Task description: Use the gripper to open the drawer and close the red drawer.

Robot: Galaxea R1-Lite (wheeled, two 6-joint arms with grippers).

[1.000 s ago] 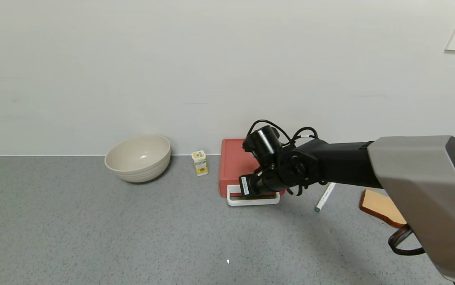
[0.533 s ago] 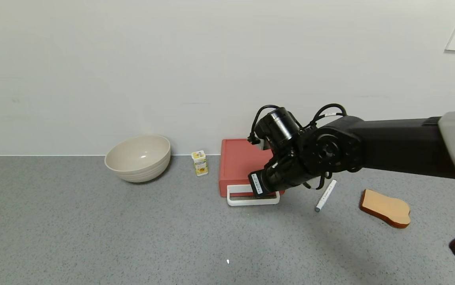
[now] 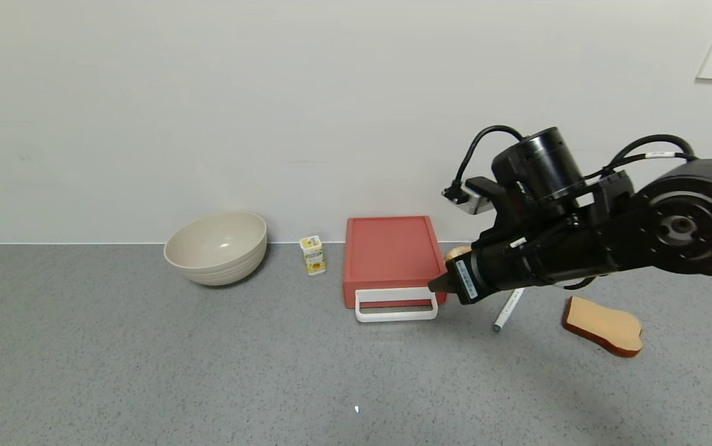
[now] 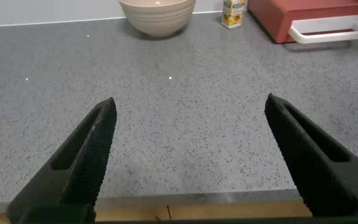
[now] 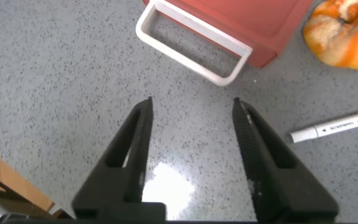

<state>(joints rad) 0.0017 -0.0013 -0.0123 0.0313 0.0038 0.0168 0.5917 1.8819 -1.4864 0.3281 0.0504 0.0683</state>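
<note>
The dusty-red drawer [image 3: 390, 255] lies flat against the back wall. Its tray looks pushed in, and its white loop handle [image 3: 396, 305] sticks out at the front. My right gripper [image 3: 435, 285] hangs just right of the handle's right end, above the table and clear of it. In the right wrist view the gripper [image 5: 192, 102] is open and empty, with the handle [image 5: 191, 46] and the drawer [image 5: 253, 22] a short way ahead of its tips. My left gripper [image 4: 190, 99] is open and empty, well above the table's front edge, far from the drawer [image 4: 303, 15].
A beige bowl [image 3: 216, 248] and a small yellow carton [image 3: 313, 255] stand left of the drawer. A white marker [image 3: 509, 308] and a bread slice [image 3: 603, 325] lie to its right. An orange roundish item [image 5: 343, 34] sits by the drawer's right side.
My right gripper has risen off the white handle and swung to the right. The drawer and handle have stayed where they were.
</note>
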